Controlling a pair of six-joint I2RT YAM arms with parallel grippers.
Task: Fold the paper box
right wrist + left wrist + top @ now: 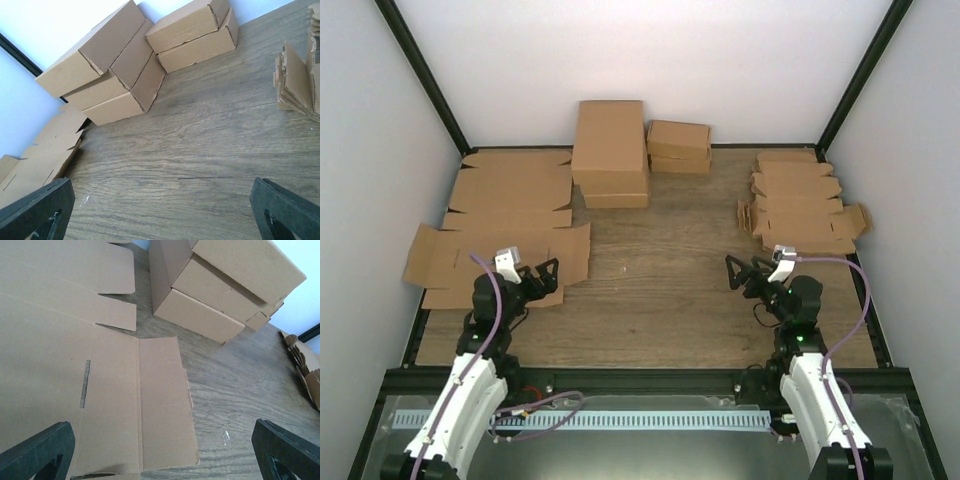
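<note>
Left gripper (554, 276) agape — over sheet (572, 244) edge

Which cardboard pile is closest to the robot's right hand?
The stack of small flat blanks on the right, just beyond the right gripper. The big flat sheets lie far left, and the folded boxes stand at the back wall.

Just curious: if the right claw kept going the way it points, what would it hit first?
Likely the bare wooden table: nothing lies before the open right gripper. If level, the stacked boxes at the back come first; depth is unclear.
</note>
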